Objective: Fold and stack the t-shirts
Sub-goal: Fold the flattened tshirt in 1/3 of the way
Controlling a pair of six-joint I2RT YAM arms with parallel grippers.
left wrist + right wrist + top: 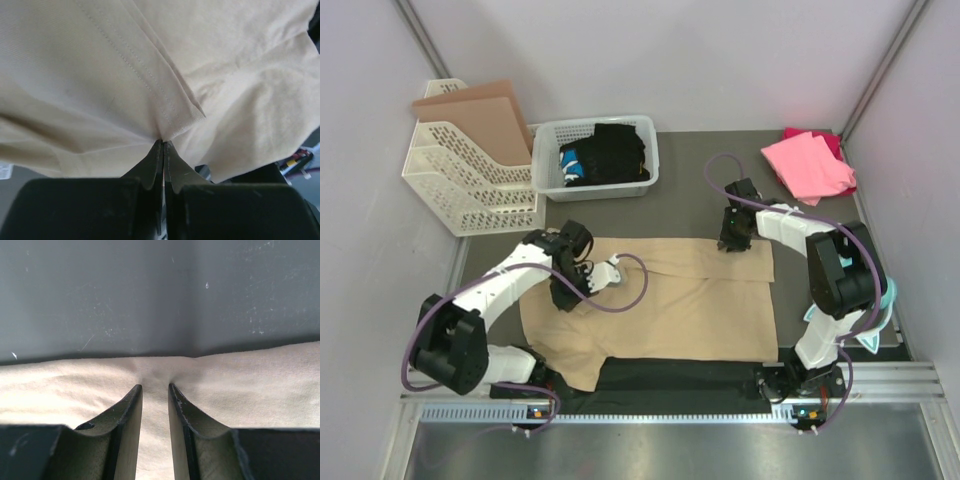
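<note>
Tan shirt: I've got the large tan cloth t-shirt [690, 300] spread flat over the near middle of the dark grey tabletop [695, 155]. One sleeve points to the near-left corner.

Left pincer: my left gripper [163, 145] is clamped tight on the tan cloth t-shirt. The fingers meet on a stitched hem where a fold comes to a point. From above, the left gripper [607, 272] sits on the shirt's left part, near the far edge of the cloth.

Right pincer: my right gripper [155, 386] is down at the shirt's far edge, towards its right corner. The jaws stand a narrow way apart, and the cloth lies flat beneath the tips, not pinched. In the top view the right gripper [733, 243] points down at a slant there.

Other shirts: a bright pink cloth t-shirt [807, 165] lies over a darker magenta t-shirt [828, 138] in the far-right corner, close beside my right arm.

Far edge: a white plastic basket [548, 165] holds dark clothes [617, 150].

Far-left corner: a white perforated file rack [460, 185] stands there with a brown cardboard sheet [480, 105] in it.
</note>
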